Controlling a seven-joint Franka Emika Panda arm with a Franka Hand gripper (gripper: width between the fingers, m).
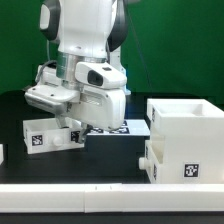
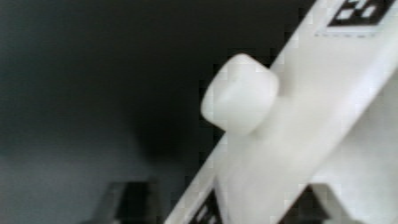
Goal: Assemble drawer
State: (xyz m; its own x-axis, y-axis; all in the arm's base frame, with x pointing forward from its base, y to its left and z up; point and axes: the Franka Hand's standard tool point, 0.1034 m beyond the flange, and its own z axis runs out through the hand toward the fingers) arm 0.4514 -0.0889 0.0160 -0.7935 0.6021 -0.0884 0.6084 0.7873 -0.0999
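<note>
The hand (image 1: 58,118) is closing on the knobbed front of a small tray (image 1: 45,137) near the counter's (image 1: 110,165) near edge, toward the exterior view's left. The casing (image 1: 188,135) is sitting at the near corner on that view's right.

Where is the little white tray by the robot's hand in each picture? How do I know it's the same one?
Exterior view: the small tray sits low at the exterior view's left, under the arm, apart from the big casing.
Wrist view: the small tray crosses the picture as a slanted white panel, its knob bulging out.
Shared landmark: the tray's black-and-white tag.
</note>
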